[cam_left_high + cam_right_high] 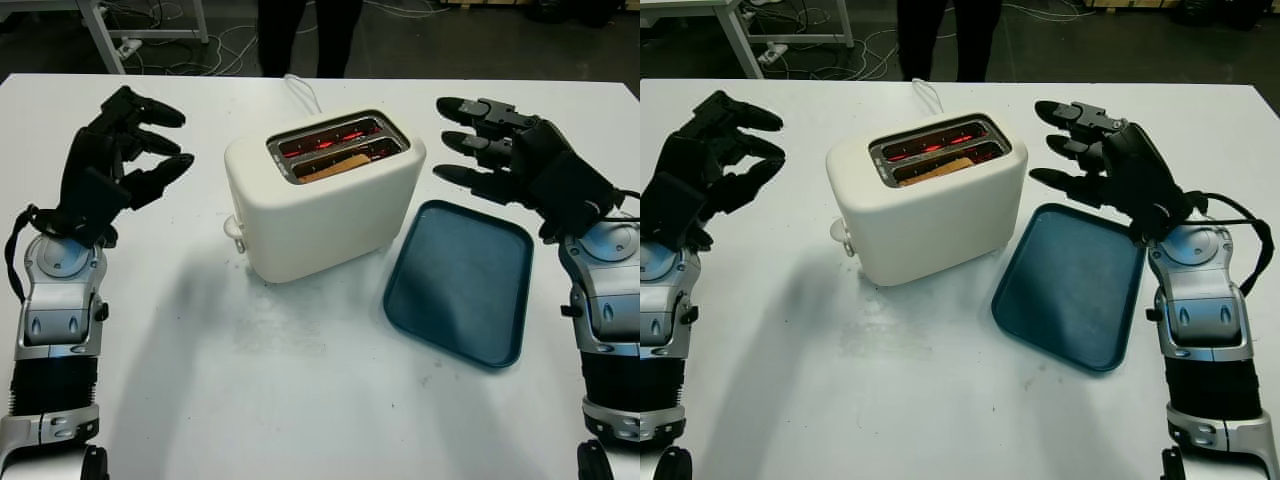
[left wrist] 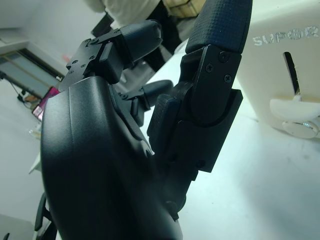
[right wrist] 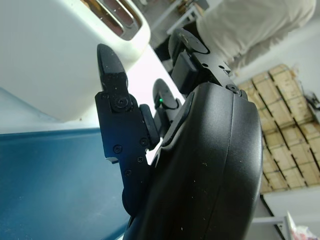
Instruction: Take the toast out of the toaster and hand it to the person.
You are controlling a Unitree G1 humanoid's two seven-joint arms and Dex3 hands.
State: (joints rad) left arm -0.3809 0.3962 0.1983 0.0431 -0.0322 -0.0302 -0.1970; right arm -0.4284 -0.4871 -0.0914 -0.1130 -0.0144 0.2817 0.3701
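Observation:
A cream toaster [image 1: 320, 205] stands mid-table, its two slots glowing red. A slice of brown toast [image 1: 332, 167] sits low in the near slot. My left hand [image 1: 125, 150] hovers to the toaster's left, open and holding nothing. To the right of the toaster, above the far corner of the tray, my right hand [image 1: 490, 150] is open with its fingers pointing at the toaster. A person [image 1: 305, 35] in dark trousers stands behind the table's far edge. The toaster's lever [image 2: 295, 107] shows beside my left hand.
A dark teal tray [image 1: 462, 280] lies flat on the white table [image 1: 300, 390] to the right of the toaster. The toaster's white cord [image 1: 303, 92] runs toward the far edge. Cables and a table leg lie on the floor behind.

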